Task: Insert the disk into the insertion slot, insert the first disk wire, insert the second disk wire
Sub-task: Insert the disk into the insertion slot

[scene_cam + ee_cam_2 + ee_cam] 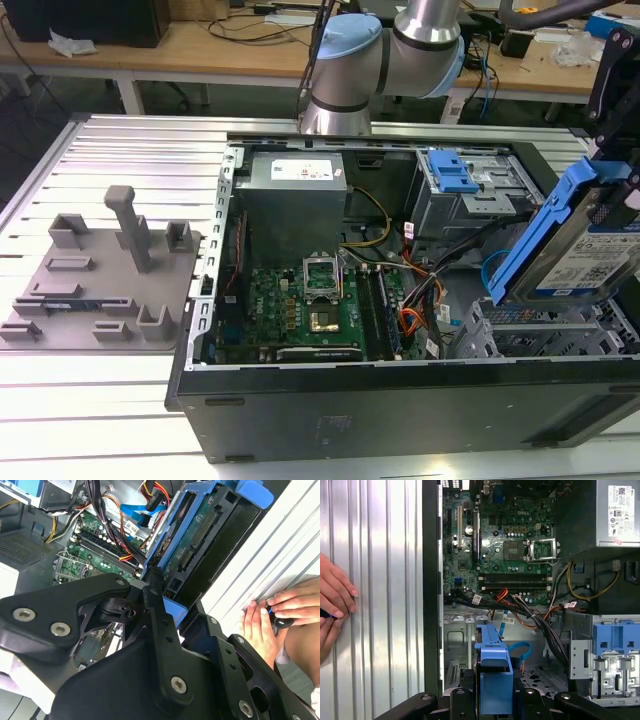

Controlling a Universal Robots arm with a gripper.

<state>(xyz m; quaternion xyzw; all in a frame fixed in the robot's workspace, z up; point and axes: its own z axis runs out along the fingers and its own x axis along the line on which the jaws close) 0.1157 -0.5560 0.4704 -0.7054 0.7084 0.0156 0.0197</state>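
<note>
In the exterior view the disk (590, 250), silver with a white label in a bright blue carrier, hangs tilted over the case's front corner at that view's right. My gripper (612, 178) is shut on its upper end. Just below it lies the insertion slot (530, 330), a low light-grey perforated cage, and the disk is still outside it. Both wrist views show the black fingers (155, 605) clamped on the blue carrier (495, 675). A blue cable (495, 268) and orange cables (415, 322) lie loose beside the cage; I cannot tell which are the disk wires.
A taller grey cage with a blue latch (455, 175) stands behind the slot. The motherboard (300, 300) and power supply (295, 185) fill the case. A person's hands (270, 615) rest on the ribbed table beside the case. A grey fixture plate (95, 280) lies at the exterior view's left.
</note>
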